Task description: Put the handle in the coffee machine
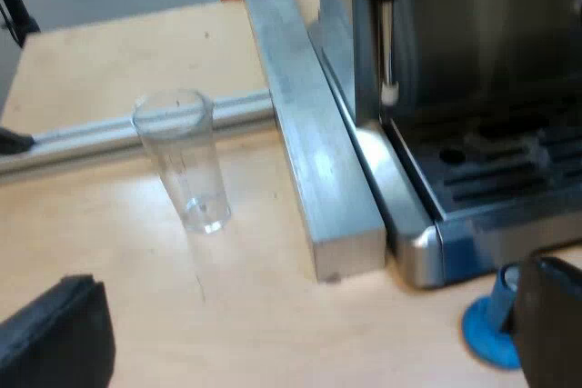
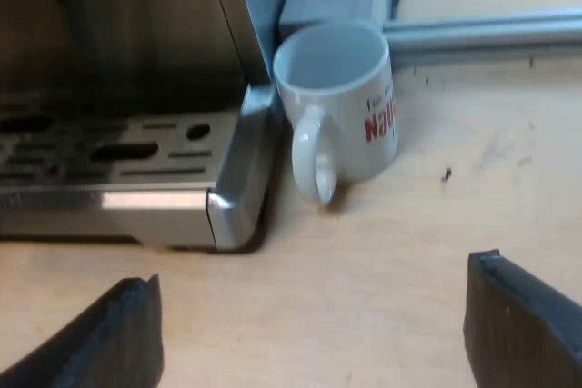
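Left hand was released, black fingers spread wide with nothing between them, hovering low over the table. A blue tamper stood on the table just beside one finger, partly hidden by it, near the front corner of the espresso machine. Farther out, a measuring glass stood upright and looked empty, apart from the machine. A square metal rail lay between the two, running along the machine's side. The slotted drip tray was at the machine's front, and the steam wand hung above its edge.

My right hand was released too, wide open, grasping nothing, over bare table. Beyond it a white mug with red lettering stood upright, its handle turned toward me, just beside the drip tray's corner. I could not tell whether they touched. The machine, the task's target, sat on the table ahead of both hands.
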`<action>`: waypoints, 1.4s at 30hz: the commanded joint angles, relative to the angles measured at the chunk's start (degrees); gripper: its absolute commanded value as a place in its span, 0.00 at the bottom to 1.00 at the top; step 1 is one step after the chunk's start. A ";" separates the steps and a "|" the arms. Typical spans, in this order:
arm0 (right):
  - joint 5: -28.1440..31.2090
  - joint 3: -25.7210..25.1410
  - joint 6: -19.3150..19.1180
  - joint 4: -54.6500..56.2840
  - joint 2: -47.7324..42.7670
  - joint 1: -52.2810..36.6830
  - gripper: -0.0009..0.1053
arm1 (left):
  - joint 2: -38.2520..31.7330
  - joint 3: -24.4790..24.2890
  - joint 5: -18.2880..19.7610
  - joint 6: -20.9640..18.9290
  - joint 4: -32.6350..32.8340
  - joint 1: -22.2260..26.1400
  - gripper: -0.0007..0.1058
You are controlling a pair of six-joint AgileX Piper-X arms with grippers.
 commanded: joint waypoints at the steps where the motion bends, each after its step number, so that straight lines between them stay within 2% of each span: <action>1: -0.62 1.52 0.83 -0.36 -2.68 -0.09 0.67 | -7.97 1.25 -0.49 -0.62 0.26 0.09 0.84; 10: -0.51 5.18 1.74 3.36 -2.68 -0.09 0.67 | -7.97 1.95 -0.29 -0.62 0.13 0.09 0.84; 42: -0.51 5.17 1.85 3.23 -2.68 -0.09 0.67 | -7.97 1.95 -0.09 -0.62 0.02 0.09 0.84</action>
